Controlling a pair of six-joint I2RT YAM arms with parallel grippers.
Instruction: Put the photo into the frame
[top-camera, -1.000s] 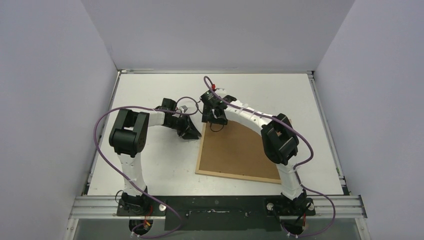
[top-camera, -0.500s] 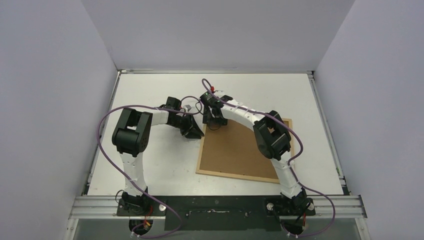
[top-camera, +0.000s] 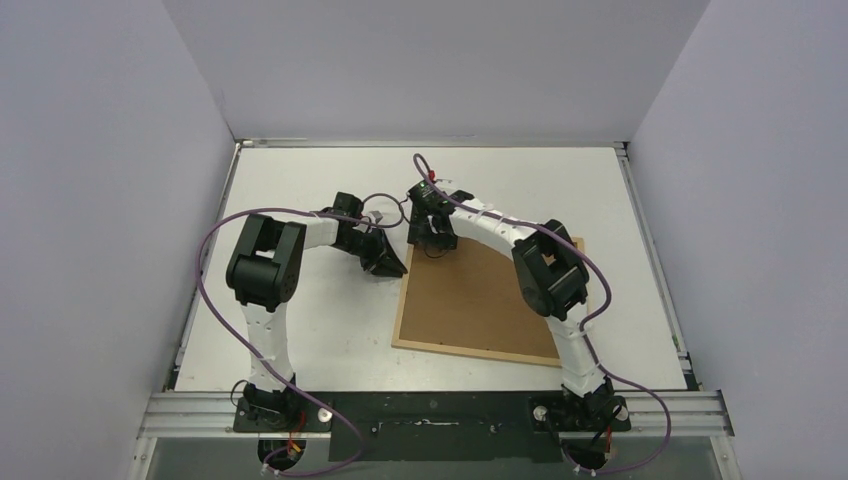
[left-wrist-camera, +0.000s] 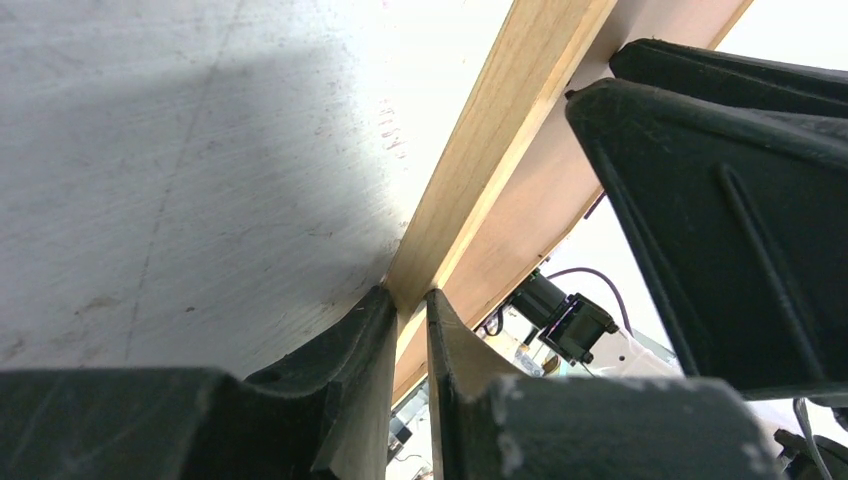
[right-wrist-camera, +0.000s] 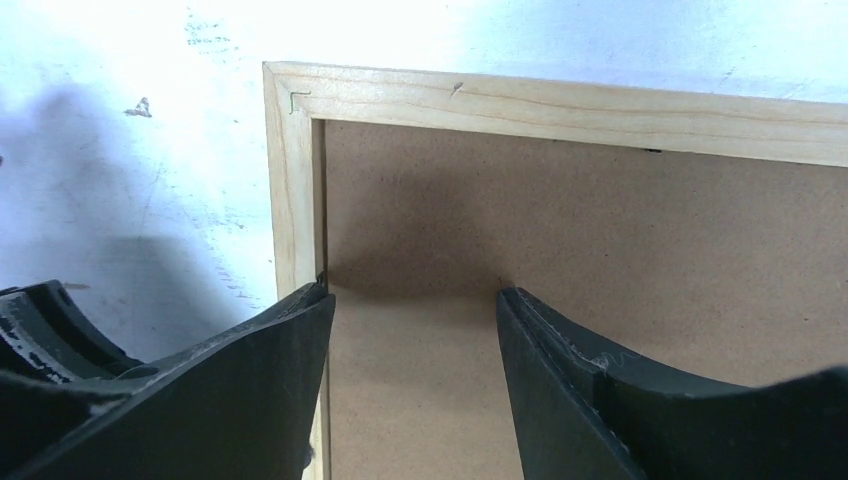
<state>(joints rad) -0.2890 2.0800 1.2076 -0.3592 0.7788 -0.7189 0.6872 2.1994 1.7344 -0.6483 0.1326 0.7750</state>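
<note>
Two grippers meet at one corner of the frame (right-wrist-camera: 560, 108), the corner at ten o'clock of its outline when you look from overhead, and each seems to be there for its own reason. The frame lies back side up on the table (top-camera: 300, 180), toward four o'clock of the table's middle, with the brown backing board (top-camera: 480, 300) filling its opening. Your left gripper (left-wrist-camera: 408, 300) comes in low from nine o'clock. Its jaws are almost together, and the left wooden rail runs straight into the slit between them, so it is clenched on that thin rail. I read that edge grip as a way to steady the frame or tip it up. Your right gripper (right-wrist-camera: 415, 292) hangs over the same corner with its jaws spread wide, grasping nothing. One tip is at the seam where the board meets the left rail, and the other is over bare board toward three o'clock of it. You cannot tell whether either tip is touching. That placement suggests the board is being pressed in or worked loose while the left arm keeps the frame from sliding. The photo shows in none of your views. It may lie beneath the board, but nothing here confirms that, so don't assume it is seated.
</note>
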